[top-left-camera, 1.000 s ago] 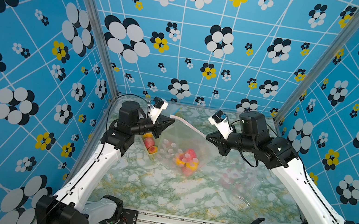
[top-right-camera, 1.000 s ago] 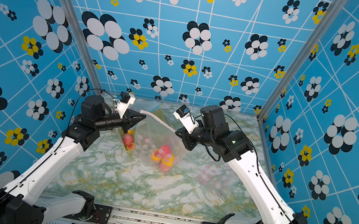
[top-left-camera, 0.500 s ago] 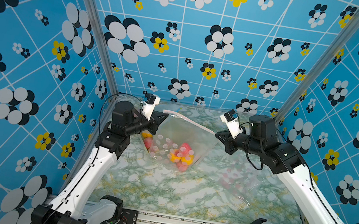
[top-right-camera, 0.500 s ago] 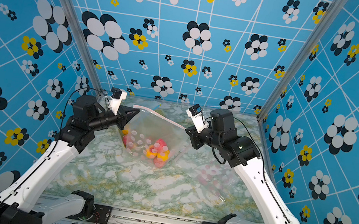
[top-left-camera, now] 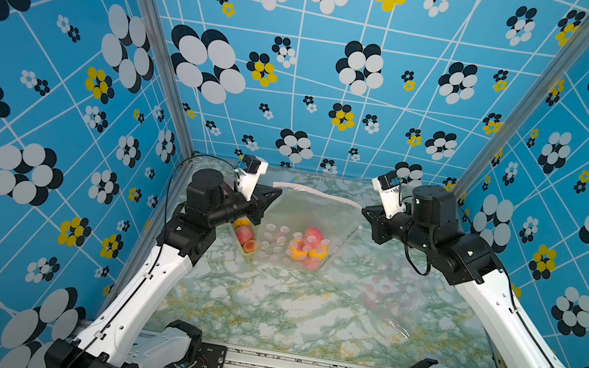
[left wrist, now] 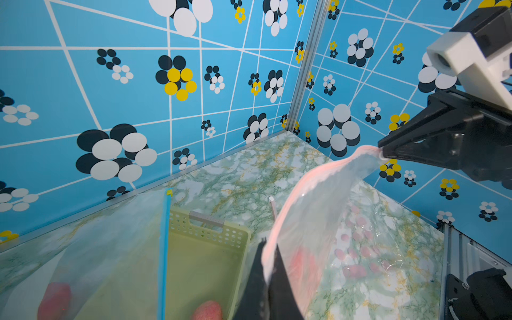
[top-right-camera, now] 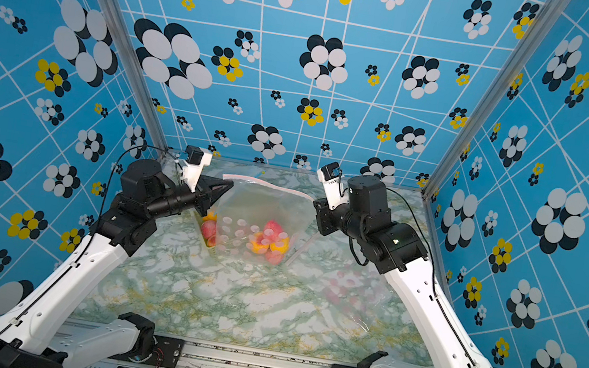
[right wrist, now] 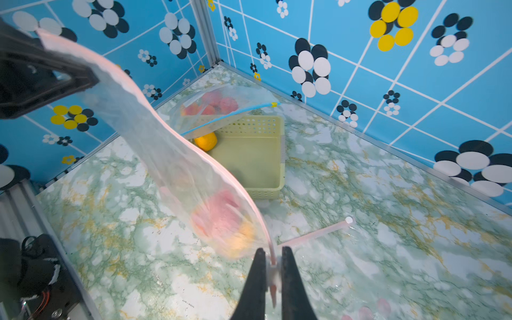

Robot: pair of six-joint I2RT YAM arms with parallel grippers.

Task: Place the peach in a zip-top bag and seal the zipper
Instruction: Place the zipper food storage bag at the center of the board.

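Reading the bench (top-left-camera: 284,311) as a clock face with 6 o'clock at the arm bases, the zip-top bag (top-left-camera: 304,214) hangs above it at about 12 o'clock, strung between my two hands. The left hand (top-left-camera: 275,194), at 10 o'clock, is clamped fully down on one end of the pink zipper (top-left-camera: 315,193). The right hand (top-left-camera: 364,210), at 2 o'clock, is pinched on the other end, with only the strip's thickness between its fingers. Several peaches sit inside, sagging the bottom corner just above the bench.

The film is thin, clear, dotted plastic, limp and slick, and I judge it would slip or tear if gripped anywhere but the stiffer zipper band. The peaches are round, red-pink blushing to orange, and look soft enough to bruise. Their weight makes the bag swing, so I would move slowly. I cannot tell whether the track is pressed shut along its whole length.

At 11 o'clock, a pale green perforated plastic basket (right wrist: 255,155) holds more fruit under a blue-zippered bag (right wrist: 221,110). Another flat bag (top-left-camera: 380,290) lies at 3 o'clock.
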